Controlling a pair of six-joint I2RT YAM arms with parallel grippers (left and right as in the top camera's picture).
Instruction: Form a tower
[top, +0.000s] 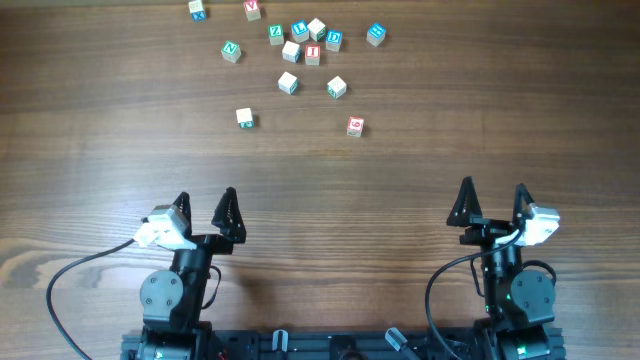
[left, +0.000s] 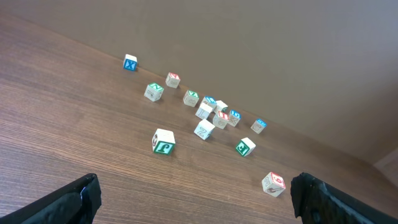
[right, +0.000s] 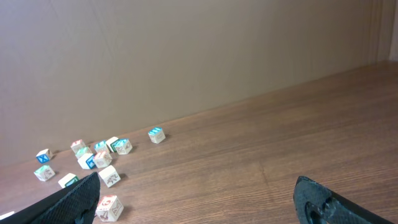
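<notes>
No tower yet: the small pale wooden alphabet cubes (top: 290, 50) lie loose on the far side of the brown wooden table (top: 320, 170), while the left end effector (top: 205, 197) and right end effector (top: 493, 187) hover well short, jaws wide apart, empty.

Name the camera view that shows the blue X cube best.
Left wrist: the blue X cube stands alone, its letter readable. Overhead catches the cube at the top edge, letter unclear. Right wrist shows it small, far left.

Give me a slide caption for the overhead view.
Left gripper and right gripper open, letter cubes scattered loose across the far table; no tower yet.
</notes>
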